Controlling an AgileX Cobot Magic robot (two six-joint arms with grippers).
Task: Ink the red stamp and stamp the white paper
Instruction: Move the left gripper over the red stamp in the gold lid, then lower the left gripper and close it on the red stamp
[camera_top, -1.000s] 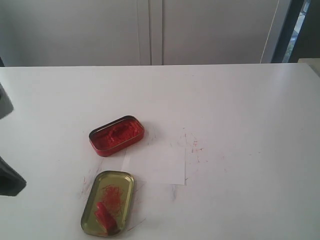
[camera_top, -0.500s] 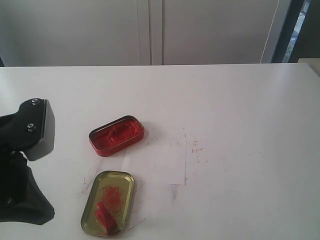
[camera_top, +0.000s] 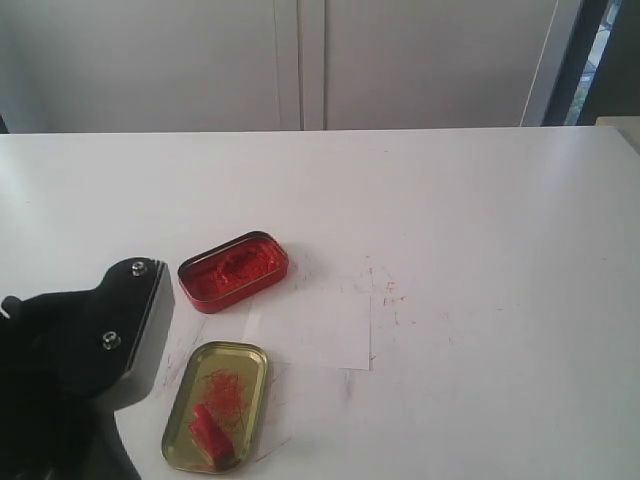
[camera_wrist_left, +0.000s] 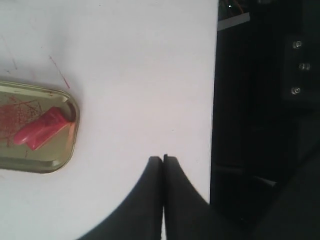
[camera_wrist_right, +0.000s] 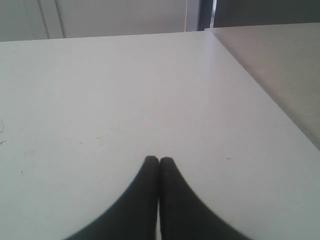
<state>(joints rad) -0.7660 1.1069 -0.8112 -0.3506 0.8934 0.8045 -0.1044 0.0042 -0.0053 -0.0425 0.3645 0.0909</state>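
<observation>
A white tabletop (camera_top: 480, 220), faintly scribbled with red, fills the exterior view. Near its front edge lies a gold rounded-rectangular tin lid (camera_top: 252, 372), smeared red inside. The red stamp (camera_top: 211, 436) rests on its side in the end of the lid nearest the camera, with its long axis running roughly along the lid's length. Just beyond the lid sits the open red ink tin (camera_top: 233, 271). The white paper (camera_top: 315, 328) lies flat to the right of both, near them and bare of any clear stamp mark.

The left arm's black housing (camera_top: 90, 350) rises at the lower left, close beside the lid. Its fingertips are hidden in this view. The left wrist view shows the left end effector (camera_wrist_left: 163, 159) clenched tight and empty, over bare tabletop, with the stamp off to one side of the fingertips and well apart from them. The right end effector (camera_wrist_right: 159, 160) is also pressed closed with nothing in it, over empty tabletop, probably far from the stamp, since no task object appears in its view.

The left arm is clearly the nearer one. To pick up the stamp, it would need to travel sideways towards the lid and open.
</observation>
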